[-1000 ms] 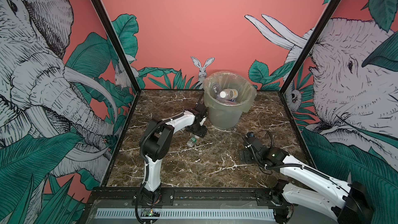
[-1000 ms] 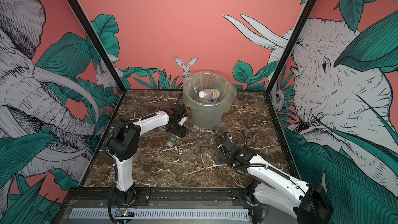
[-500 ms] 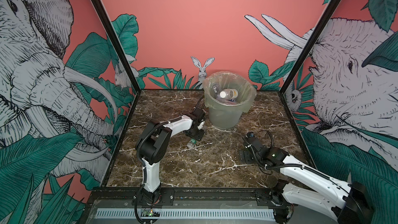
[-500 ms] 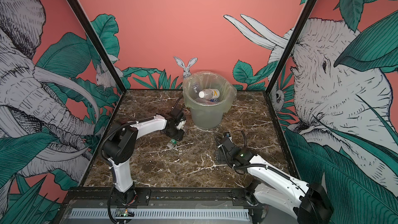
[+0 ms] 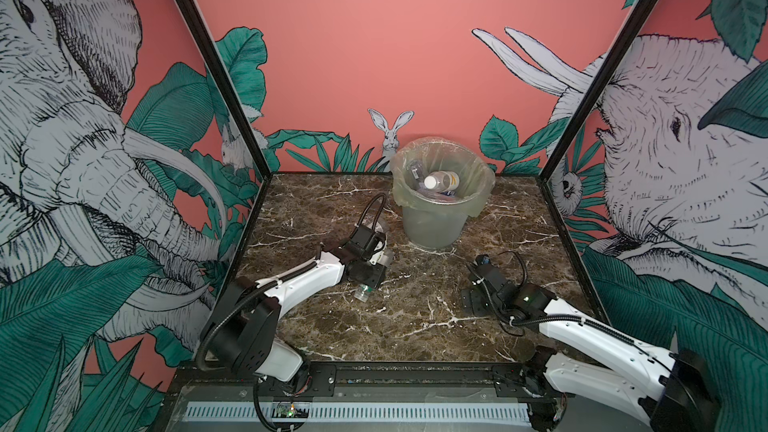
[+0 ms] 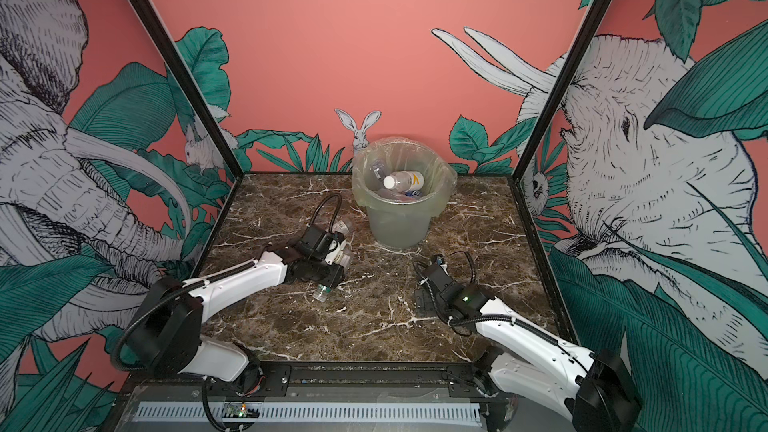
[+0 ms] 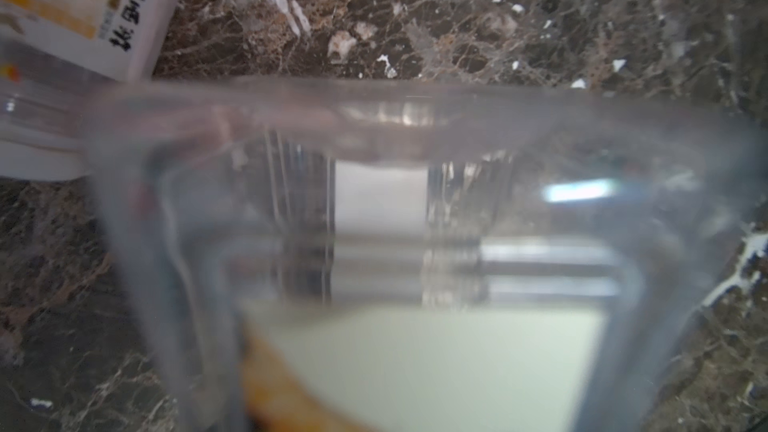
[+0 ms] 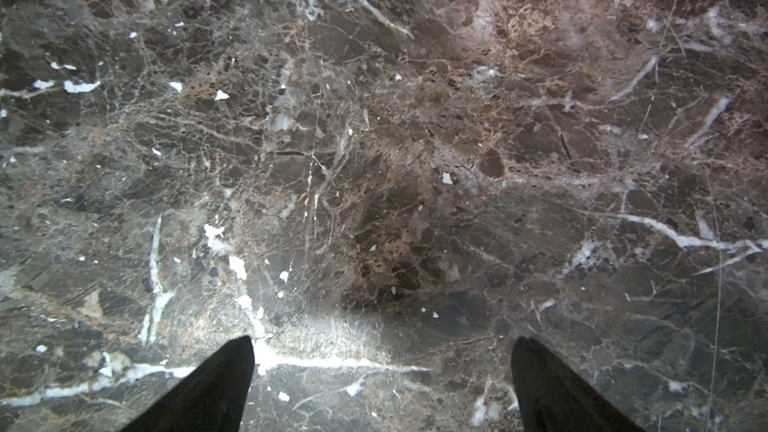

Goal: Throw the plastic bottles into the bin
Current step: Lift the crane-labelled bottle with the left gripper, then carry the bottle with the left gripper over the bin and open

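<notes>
Clear bottle (image 7: 415,130) — in left claw (image 5: 379,258)

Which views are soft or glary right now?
Left wrist view: the clear bottle fills the frame, badly out of focus, with a bright glare streak; the marble table behind is sharper. Right wrist view: sharp, one light hotspot on the marble by the right gripper. Both top views: sharp, evenly lit.
</notes>
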Available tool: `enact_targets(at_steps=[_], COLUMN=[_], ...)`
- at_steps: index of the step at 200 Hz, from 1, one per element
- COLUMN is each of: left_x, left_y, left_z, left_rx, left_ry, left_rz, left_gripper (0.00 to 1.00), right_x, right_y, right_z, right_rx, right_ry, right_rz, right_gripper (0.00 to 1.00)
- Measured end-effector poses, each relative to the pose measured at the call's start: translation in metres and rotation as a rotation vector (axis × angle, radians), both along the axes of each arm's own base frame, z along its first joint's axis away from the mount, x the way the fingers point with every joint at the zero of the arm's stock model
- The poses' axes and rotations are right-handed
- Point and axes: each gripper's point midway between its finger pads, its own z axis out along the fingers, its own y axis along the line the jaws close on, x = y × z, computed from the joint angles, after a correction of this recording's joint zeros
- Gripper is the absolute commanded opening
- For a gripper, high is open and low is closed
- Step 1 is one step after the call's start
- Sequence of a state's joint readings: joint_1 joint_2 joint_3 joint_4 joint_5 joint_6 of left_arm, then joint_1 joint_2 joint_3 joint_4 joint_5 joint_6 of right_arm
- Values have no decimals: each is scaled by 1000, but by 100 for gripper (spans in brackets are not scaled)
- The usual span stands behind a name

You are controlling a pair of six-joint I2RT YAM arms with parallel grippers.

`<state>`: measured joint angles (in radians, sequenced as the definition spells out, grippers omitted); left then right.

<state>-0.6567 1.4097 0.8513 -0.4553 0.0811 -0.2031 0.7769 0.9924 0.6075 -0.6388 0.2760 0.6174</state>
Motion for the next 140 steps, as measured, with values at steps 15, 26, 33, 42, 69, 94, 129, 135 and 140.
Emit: enact_targets(at_steps=[15, 26, 33, 42, 69, 94, 129, 135, 140], left_x=[-10, -17, -21, -26, -34, -40, -39, -37, -34], left_y=[4, 7, 11, 14, 25, 33, 43, 44, 44], left_z=[7, 13, 17, 23, 52, 90, 155, 170, 185], left_rx=[-26, -48, -62, -84, -168, -245, -318, -327, -334], left_ry=[-38, -69, -93, -122, -245, -375, -542, -569, -596], left_rz=[3, 5, 10, 16, 42, 60, 96, 103, 107], left_gripper=[46, 46, 46, 46, 46, 47, 46, 46, 46], right_x=[0, 1, 1, 1, 2, 3, 3, 3, 3], right_y=[0, 1, 1, 1, 3, 4, 4, 4, 4], right_z=[-1, -1, -1, -2, -3, -3, -3, -3, -2], right_rx=[-1, -2, -2, -1, 1, 2, 2, 3, 3], right_ry=[2, 3, 3, 3, 4, 3, 2, 1, 1], right_rz=[0, 0, 0, 1, 2, 2, 2, 2, 2], right_gripper=[99, 99, 99, 99, 99, 99, 99, 99, 99])
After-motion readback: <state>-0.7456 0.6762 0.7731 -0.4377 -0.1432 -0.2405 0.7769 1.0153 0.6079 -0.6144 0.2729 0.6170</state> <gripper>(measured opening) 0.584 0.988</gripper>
